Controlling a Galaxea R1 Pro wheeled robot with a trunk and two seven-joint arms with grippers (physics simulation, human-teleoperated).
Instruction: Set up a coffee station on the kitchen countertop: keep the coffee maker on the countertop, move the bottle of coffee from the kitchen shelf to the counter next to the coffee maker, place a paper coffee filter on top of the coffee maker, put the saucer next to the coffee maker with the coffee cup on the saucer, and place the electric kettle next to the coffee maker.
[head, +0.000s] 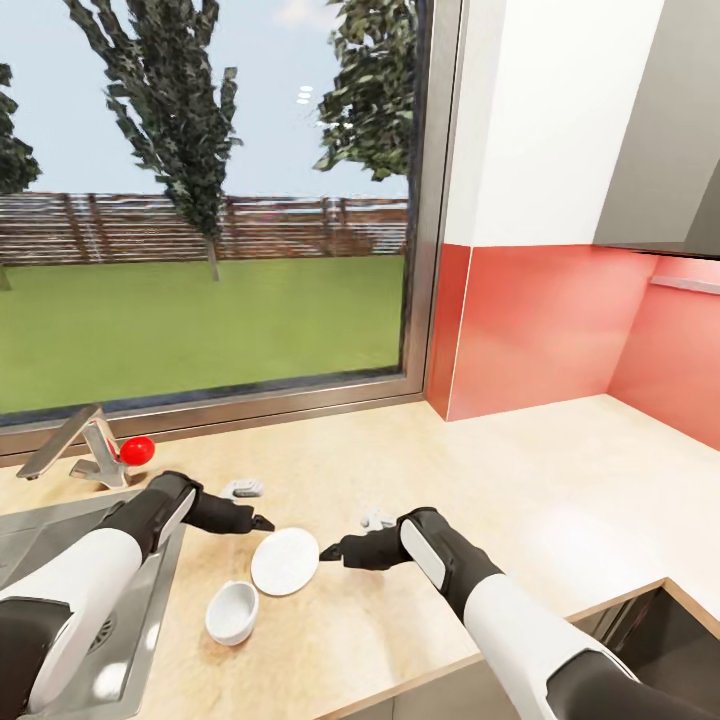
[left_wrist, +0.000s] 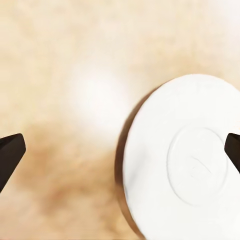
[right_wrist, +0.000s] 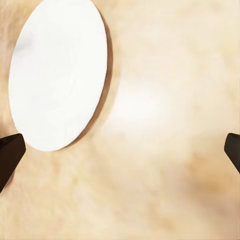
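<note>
A white saucer (head: 285, 561) lies flat on the beige countertop (head: 560, 500) just right of the sink. An empty white coffee cup (head: 232, 612) stands upright on the counter, close to the saucer's near left side and apart from it. My left gripper (head: 258, 522) hovers at the saucer's far left rim. In the left wrist view the left gripper (left_wrist: 120, 155) is open, with the saucer (left_wrist: 190, 160) under one fingertip. My right gripper (head: 332, 551) sits just right of the saucer. In the right wrist view the right gripper (right_wrist: 120, 152) is open over bare counter beside the saucer (right_wrist: 57, 75).
A steel sink (head: 60, 540) with a faucet (head: 75, 445) is at the left, and a red round object (head: 137, 449) sits behind it. A window runs along the back. A red backsplash (head: 540, 330) bounds the corner at the right. The counter's front edge (head: 560, 612) is near.
</note>
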